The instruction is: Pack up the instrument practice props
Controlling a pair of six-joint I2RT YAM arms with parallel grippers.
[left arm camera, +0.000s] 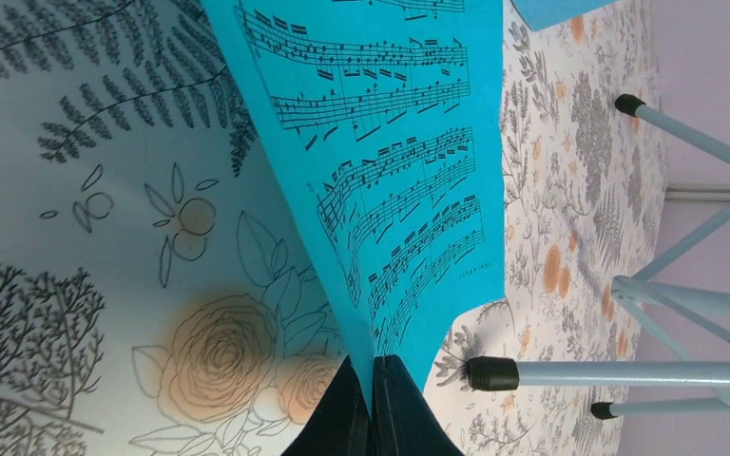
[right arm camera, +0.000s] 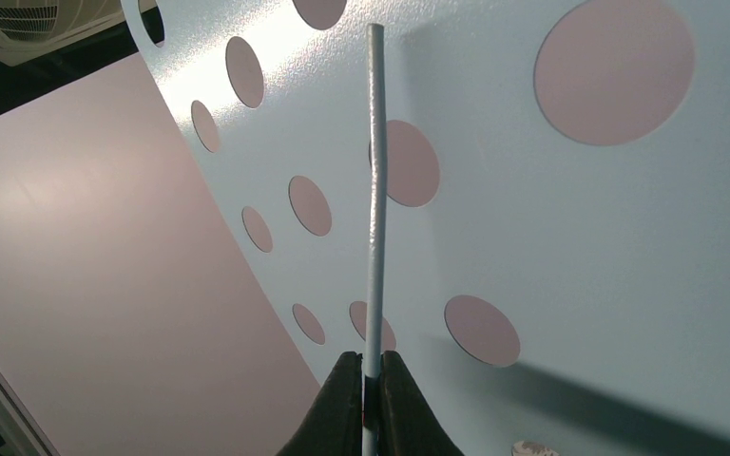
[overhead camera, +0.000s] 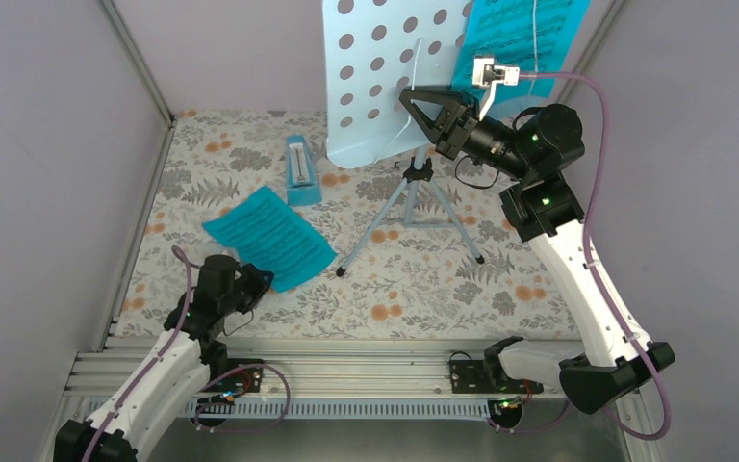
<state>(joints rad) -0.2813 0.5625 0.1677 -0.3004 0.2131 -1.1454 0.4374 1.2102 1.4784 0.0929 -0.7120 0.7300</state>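
Left gripper is closed on the near edge of a teal sheet-music page that lies on the tabletop. Right gripper is closed on the thin pole of the music stand, just in front of its perforated desk. I count two teal pages, the second page up on the desk, one stand and one metronome.

We list: left end effector pinching teal sheet-music page; light blue tripod legs; floral-print counter.
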